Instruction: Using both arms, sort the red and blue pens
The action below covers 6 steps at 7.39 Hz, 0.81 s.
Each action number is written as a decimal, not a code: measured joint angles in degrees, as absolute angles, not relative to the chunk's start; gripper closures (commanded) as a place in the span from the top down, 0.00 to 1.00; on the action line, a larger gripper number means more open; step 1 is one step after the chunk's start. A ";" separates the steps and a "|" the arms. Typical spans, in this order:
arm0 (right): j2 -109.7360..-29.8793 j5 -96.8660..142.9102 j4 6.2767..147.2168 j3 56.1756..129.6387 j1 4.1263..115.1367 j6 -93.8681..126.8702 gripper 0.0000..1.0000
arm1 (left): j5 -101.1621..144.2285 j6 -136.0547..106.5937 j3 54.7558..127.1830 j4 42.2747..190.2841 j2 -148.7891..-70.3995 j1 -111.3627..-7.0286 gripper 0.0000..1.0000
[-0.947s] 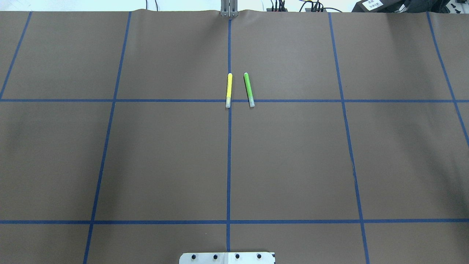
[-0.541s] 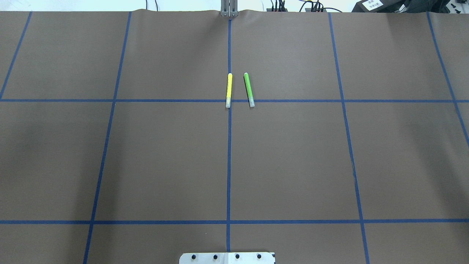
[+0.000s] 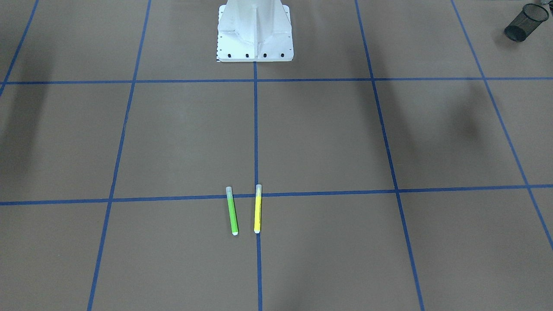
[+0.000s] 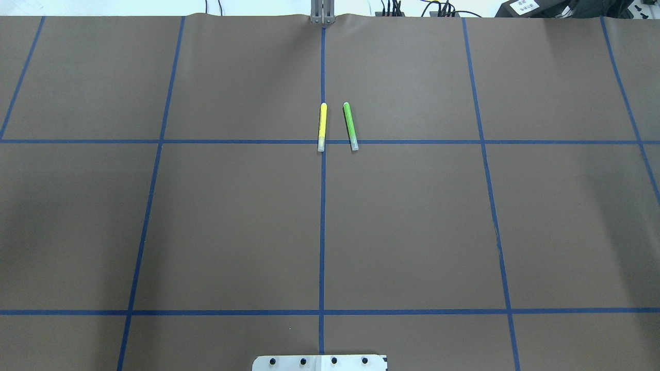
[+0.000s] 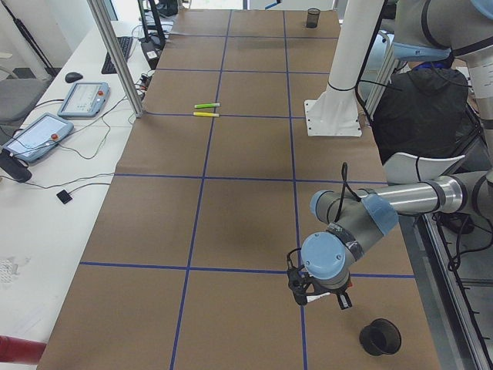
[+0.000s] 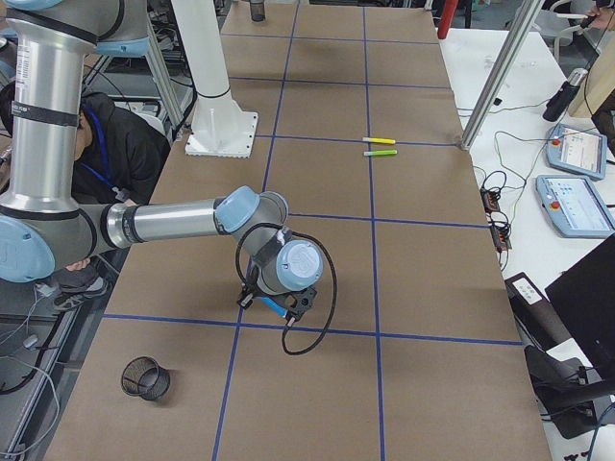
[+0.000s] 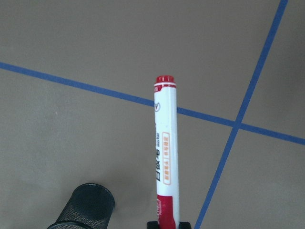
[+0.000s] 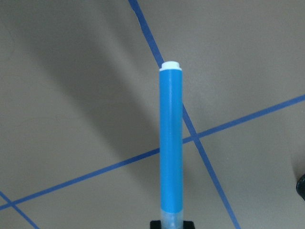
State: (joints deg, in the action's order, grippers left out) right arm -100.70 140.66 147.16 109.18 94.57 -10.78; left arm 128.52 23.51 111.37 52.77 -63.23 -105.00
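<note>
**Both pens gripped, one in each hand**

The brown tabletop (image 4: 232, 221) carries a grid of blue tape (image 4: 322, 232). On my overhead view the white pedestal (image 3: 255, 30) sits at its 6 o'clock edge.

On the left side view the left arm (image 5: 408, 199) reaches in low from 3 o'clock. On the right side view the right arm (image 6: 173, 223) comes in from 9 o'clock. Neither arm shows on the overhead.

The left cup (image 5: 380, 337), black mesh, stands at about 4 o'clock of the left wrist on the side view. On the left wrist view it is at 7 o'clock of the frame. The right cup (image 6: 146, 378) stands at 8 o'clock of the right wrist, well apart from it.

The left hand (image 7: 167, 224) is closed on the red pen (image 7: 165, 152). Its pads pinch the red cap end, and the white barrel runs to 12 o'clock with the red tail tip farthest out.

The right hand (image 8: 172, 224) is closed on the blue pen (image 8: 171, 143). It grips at the pale cap, and the blue barrel points to 12 o'clock and ends in a white tip.

The yellow marker (image 4: 322, 126) lies along the centre tape, just 12 o'clock of the tabletop's middle. The green marker (image 4: 350, 126) is near it at 3 o'clock, not touching. Both lie across the tape line that runs from 9 to 3 o'clock, pale caps toward 6 o'clock.
</note>
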 measured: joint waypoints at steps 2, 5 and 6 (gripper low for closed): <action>-100.66 140.54 152.18 109.38 97.98 -12.19 0.00 | 124.30 27.74 111.12 45.30 -63.06 -109.32 0.00; -100.70 140.44 157.50 109.49 101.23 -13.26 0.00 | 118.67 32.54 107.34 41.90 -61.48 -115.01 0.00; -100.60 140.61 157.72 109.25 101.44 -13.38 0.00 | 116.82 33.54 105.57 41.80 -61.35 -116.74 0.00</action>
